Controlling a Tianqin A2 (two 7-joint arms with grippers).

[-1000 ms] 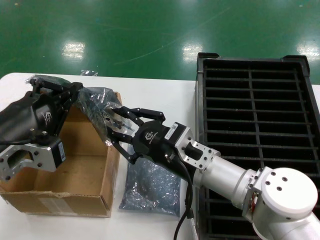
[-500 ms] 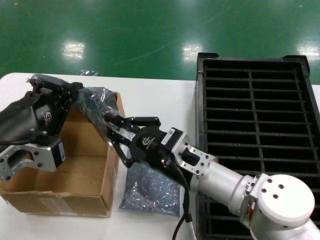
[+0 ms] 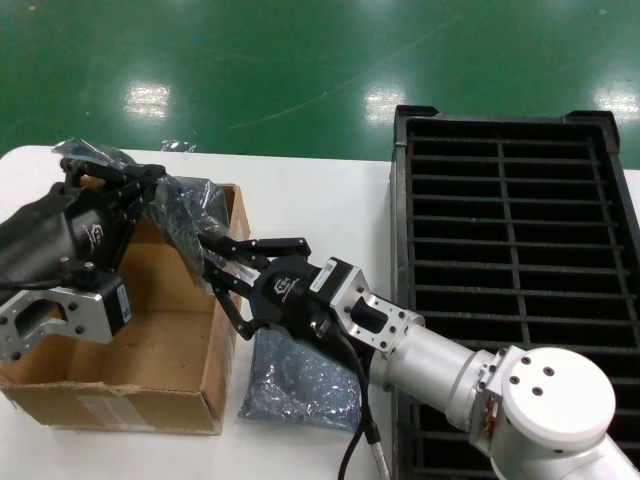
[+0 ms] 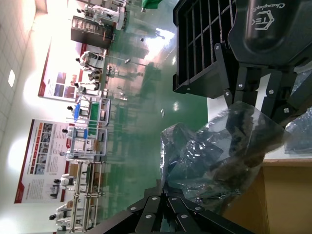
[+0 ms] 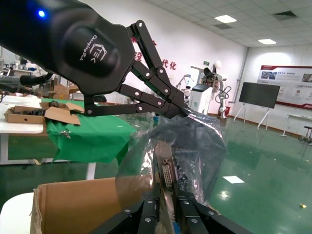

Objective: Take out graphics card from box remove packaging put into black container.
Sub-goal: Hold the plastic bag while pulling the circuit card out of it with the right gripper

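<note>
A crinkly, shiny translucent plastic bag (image 3: 185,205) wraps the graphics card (image 5: 168,178), whose bare metal end bracket shows through. Matt brown corrugated cardboard forms the box (image 3: 150,350), and a second glossy, wrinkled plastic bag (image 3: 300,380) lies on the smooth white table (image 3: 300,195). The black container (image 3: 510,250) is dull moulded plastic; the left gripper (image 3: 125,185) and right gripper (image 3: 215,262) have black matt fingers, the right arm smooth silver metal.

left gripper (image 3: 150,180) and right gripper (image 3: 212,262) reach toward each other, fingers apparently pinched closed.
</note>
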